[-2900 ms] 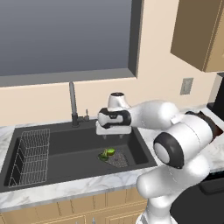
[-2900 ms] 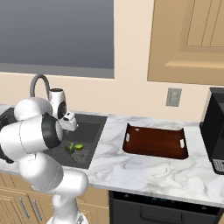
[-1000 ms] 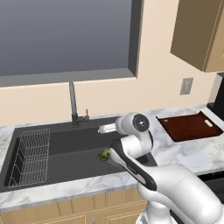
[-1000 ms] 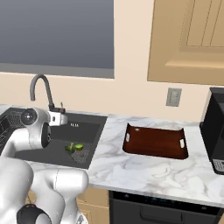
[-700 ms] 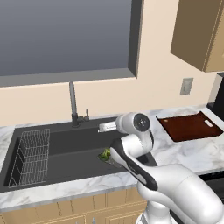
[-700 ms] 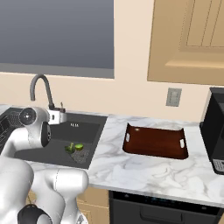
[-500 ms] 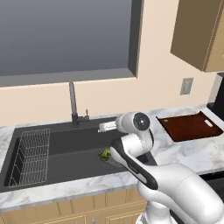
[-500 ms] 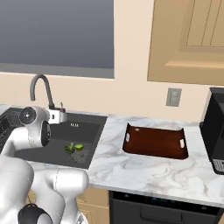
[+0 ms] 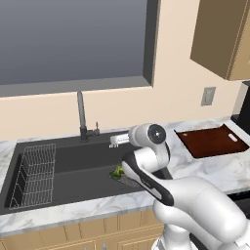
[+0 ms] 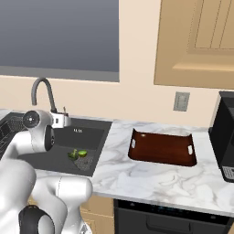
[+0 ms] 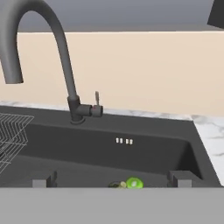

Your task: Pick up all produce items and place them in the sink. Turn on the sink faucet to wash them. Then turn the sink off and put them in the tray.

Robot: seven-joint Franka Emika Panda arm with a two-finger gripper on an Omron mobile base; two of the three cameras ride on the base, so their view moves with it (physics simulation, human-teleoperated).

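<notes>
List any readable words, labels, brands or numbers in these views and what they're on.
None can be read.
Tray: two small white marks at its ends, no letters.
Sink: two pale marks on its back wall, too small to read.
Wall outlet: blank plate.
Faucet: unmarked.

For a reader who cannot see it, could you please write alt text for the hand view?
A tall dark faucet with a curved spout rises at the back rim of a matte black sink, a small lever standing upright beside its base. A lime-green fruit lies on the basin floor low in the view, and part of a wire rack shows at the left.
</notes>
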